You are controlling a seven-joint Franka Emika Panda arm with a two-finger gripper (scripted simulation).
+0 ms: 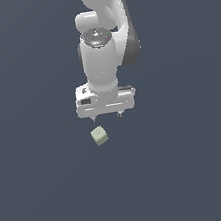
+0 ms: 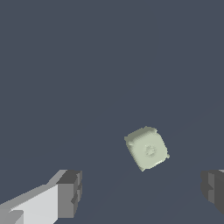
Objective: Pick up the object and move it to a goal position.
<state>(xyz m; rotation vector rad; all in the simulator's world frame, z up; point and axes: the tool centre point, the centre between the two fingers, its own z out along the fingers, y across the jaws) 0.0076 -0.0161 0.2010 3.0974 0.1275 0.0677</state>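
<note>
The small pale grey-green cube (image 1: 100,135) is sitting on a flat, dark blue-grey surface (image 1: 45,194) that is filling both views edge to edge; whether that surface is a worktop or a floor cannot be told; no container is showing in either view.

In the exterior view the cube is lying just below the centre of the frame, turned at a slight angle, with a faint mark showing on its upper face; the white gripper (image 1: 107,116) is hanging directly above it in the frame, a little toward the exterior view's right, and is pointing straight down; a clear gap is separating the fingertips from the cube, so nothing is touching it.

The gripper's fingers are standing wide apart and are holding nothing; in the wrist view one fingertip (image 2: 70,192) and the other (image 2: 213,189) are showing at opposite sides of the frame, with the cube (image 2: 147,148) lying apart from both and nearer the second fingertip than the first; its faint round mark is facing the camera.

The white arm (image 1: 103,48) is rising from the gripper toward the upper centre of the exterior view; nothing is standing between the gripper and the cube.
</note>
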